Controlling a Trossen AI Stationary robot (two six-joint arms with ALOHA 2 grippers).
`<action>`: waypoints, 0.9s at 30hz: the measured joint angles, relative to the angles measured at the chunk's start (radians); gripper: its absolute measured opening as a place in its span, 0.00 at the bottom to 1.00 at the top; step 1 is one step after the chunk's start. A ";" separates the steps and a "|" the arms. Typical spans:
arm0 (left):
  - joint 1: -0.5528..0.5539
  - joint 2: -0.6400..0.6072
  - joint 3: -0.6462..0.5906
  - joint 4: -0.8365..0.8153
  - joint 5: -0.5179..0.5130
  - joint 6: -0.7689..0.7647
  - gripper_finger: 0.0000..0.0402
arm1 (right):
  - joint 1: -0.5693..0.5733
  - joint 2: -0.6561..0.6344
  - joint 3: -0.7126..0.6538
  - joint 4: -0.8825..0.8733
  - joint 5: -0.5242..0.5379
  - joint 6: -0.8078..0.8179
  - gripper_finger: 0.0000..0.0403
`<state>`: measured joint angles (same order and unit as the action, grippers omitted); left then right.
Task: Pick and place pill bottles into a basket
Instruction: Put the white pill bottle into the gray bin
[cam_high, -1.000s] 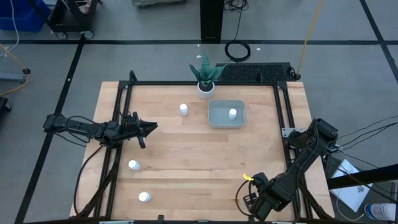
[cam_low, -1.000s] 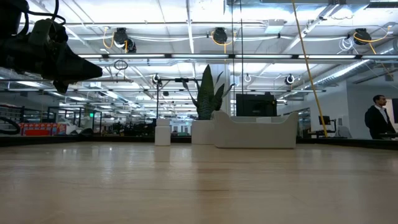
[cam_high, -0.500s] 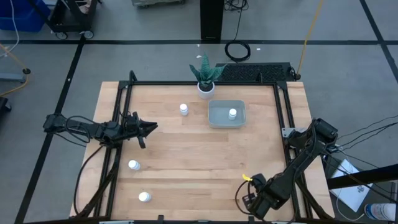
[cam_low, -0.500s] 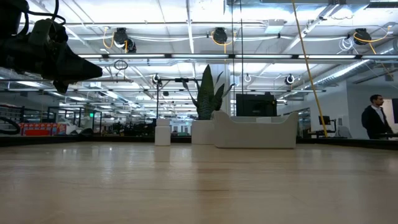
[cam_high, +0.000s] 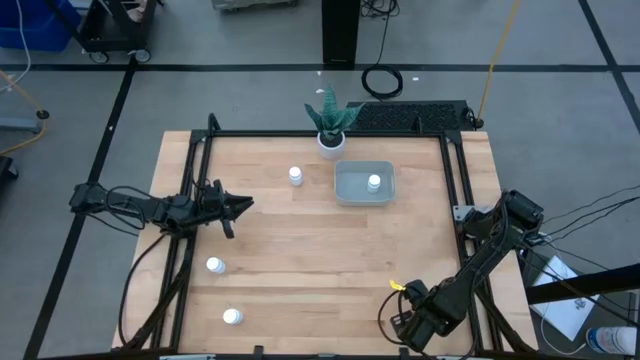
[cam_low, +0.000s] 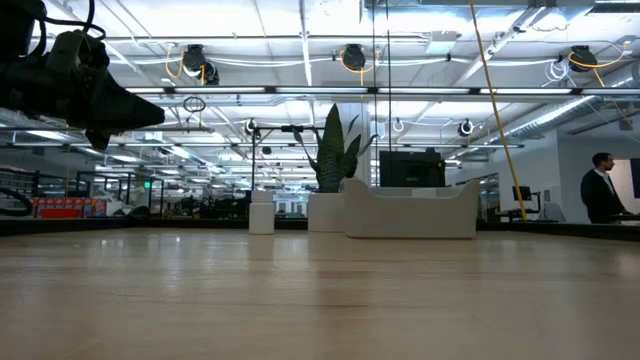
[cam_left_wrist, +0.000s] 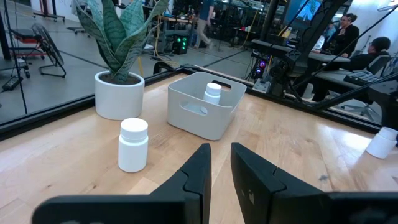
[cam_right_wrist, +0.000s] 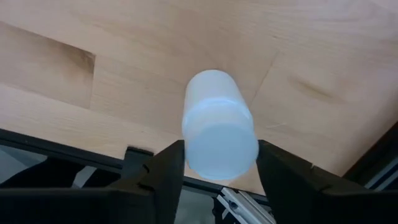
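My right gripper (cam_high: 408, 298) is at the table's near edge, right of the middle, and is shut on a white pill bottle (cam_right_wrist: 217, 124); the arm hides that bottle in the high view. My left gripper (cam_high: 245, 205) hovers above the table's left side, empty, its fingers (cam_left_wrist: 200, 163) all but closed. One bottle (cam_high: 295, 176) stands on its base left of the basket (cam_high: 345, 196). Another (cam_high: 374, 183) stands inside the basket. Two more (cam_high: 214, 265) (cam_high: 232, 316) stand near the left front. My right gripper pinches the bottle between its two fingers, one on each opposite side of the cap (cam_right_wrist: 186, 146). The fingers come from above, pointing down. The cap faces the wrist camera. I cannot tell whether the bottle's base is on the table.
A white plant pot with green leaves (cam_high: 330, 140) stands at the far edge, just behind the basket. A black frame rail (cam_high: 195, 190) runs around the table. In the low view a person (cam_low: 600, 190) stands in the room beyond the table's right side.
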<state>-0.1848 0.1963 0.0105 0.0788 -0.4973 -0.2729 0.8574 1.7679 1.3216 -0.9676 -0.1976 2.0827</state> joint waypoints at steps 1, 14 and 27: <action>0.000 0.000 0.000 0.000 0.000 0.000 0.16 | 0.000 0.000 0.000 0.000 -0.002 0.000 0.44; 0.000 0.000 0.000 0.000 0.000 0.000 0.16 | -0.004 -0.011 0.000 0.003 -0.012 -0.002 0.39; 0.000 0.000 0.000 0.000 0.000 0.000 0.16 | -0.071 -0.239 0.000 0.021 0.322 -0.039 0.37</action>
<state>-0.1848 0.1962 0.0105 0.0788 -0.4972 -0.2729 0.7860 1.5293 1.3216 -0.9465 0.1242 2.0440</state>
